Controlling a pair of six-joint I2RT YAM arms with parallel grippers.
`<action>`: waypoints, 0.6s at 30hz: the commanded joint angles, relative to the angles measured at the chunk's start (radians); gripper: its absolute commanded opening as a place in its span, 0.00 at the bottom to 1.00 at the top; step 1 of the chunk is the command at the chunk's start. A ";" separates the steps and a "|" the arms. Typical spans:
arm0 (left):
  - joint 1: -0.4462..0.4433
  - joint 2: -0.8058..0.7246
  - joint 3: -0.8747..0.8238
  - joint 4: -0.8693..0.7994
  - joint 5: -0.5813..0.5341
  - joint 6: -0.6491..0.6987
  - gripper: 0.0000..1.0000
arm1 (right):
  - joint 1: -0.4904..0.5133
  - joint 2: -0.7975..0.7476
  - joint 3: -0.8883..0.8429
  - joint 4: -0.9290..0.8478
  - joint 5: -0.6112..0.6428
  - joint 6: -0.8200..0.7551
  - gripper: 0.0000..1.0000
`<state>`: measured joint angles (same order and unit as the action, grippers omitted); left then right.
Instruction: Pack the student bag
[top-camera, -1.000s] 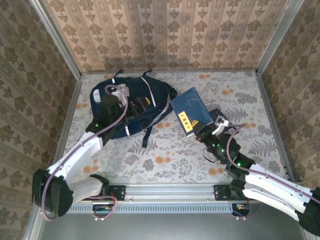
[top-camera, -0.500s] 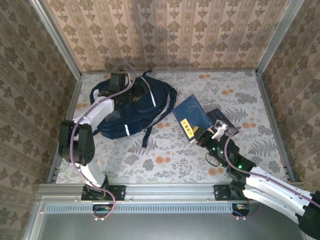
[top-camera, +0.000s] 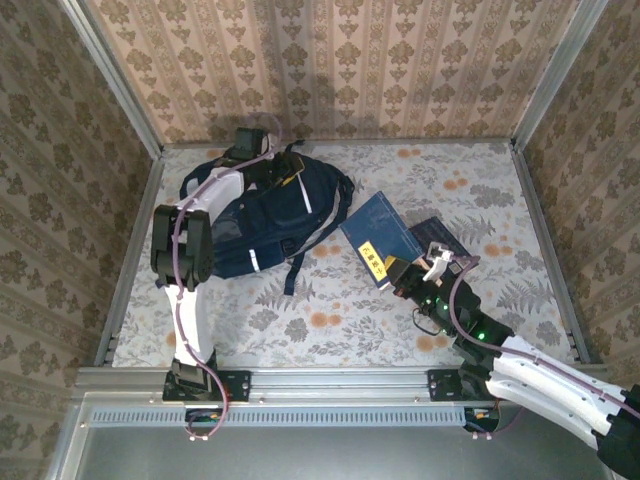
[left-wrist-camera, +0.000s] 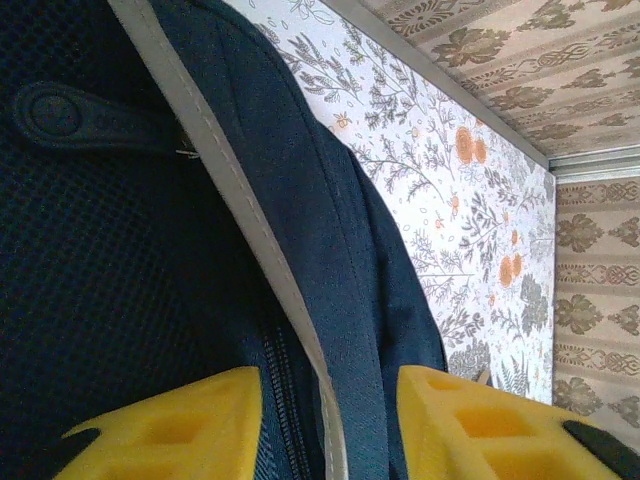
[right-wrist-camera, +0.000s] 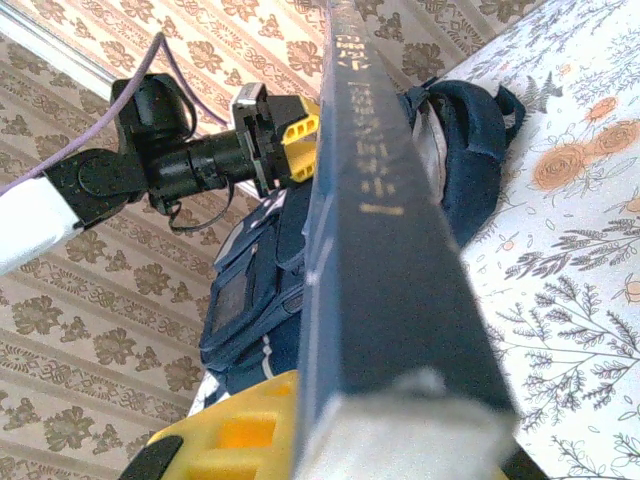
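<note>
While straddling trimmed rim of student bag (top-camera: 255, 215), far left on worktop (top-camera: 480, 200), with left hand (left-wrist-camera: 330, 410) (pinched or slack: cannot tell), presumably to spread mouth, clenches navy book (top-camera: 383, 230) in right hand (top-camera: 402, 272), angled bagward for insertion.

Yellow label (top-camera: 377, 262) on navy book (top-camera: 385, 228), centre-right of top view: dark characters, illegible. Gold spine lettering (right-wrist-camera: 368, 150), right wrist view: blurred, unreadable.
</note>
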<state>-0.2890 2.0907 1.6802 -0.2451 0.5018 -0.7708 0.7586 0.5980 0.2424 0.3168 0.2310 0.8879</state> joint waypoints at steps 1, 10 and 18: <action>-0.014 0.025 0.056 -0.020 0.018 -0.001 0.37 | -0.007 -0.015 -0.021 0.058 0.011 -0.026 0.00; -0.057 0.126 0.171 -0.134 0.005 0.043 0.33 | -0.020 -0.019 -0.008 0.041 0.017 -0.022 0.00; -0.110 0.146 0.275 -0.301 -0.041 0.151 0.11 | -0.022 -0.088 -0.008 -0.044 0.042 -0.016 0.00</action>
<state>-0.3550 2.2414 1.9118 -0.4549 0.4561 -0.6910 0.7429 0.5526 0.2211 0.2836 0.2344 0.8883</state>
